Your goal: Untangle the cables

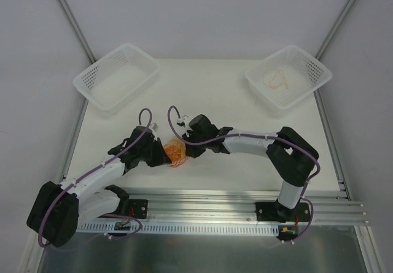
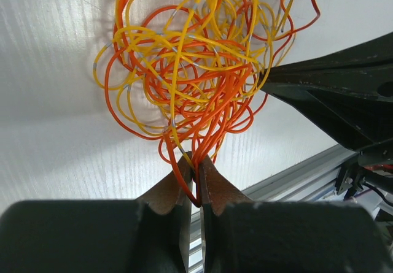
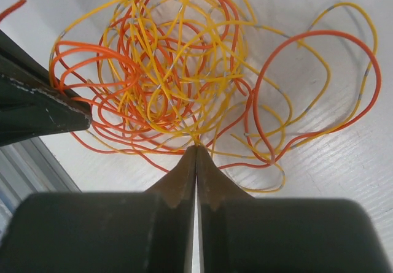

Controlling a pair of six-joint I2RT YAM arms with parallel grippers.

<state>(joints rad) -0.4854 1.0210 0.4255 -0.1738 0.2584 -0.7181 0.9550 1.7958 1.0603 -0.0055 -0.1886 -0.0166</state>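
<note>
Near the rail, left gripper (image 2: 198, 184) pinches a few orange strands of the cables (image 1: 174, 153), balled up between both arms; right gripper (image 3: 196, 153) pressed together at the ball's opposite edge, apparently nipping a yellow strand. Step in hand: taking hold to draw one wire free; next move likely needs slow opposed pulling, minding snags. White matte table (image 1: 245, 175); beyond, left basket (image 1: 116, 76); right basket (image 1: 307, 70) holding one loose yellow wire (image 1: 274, 78); grey walls.
</note>
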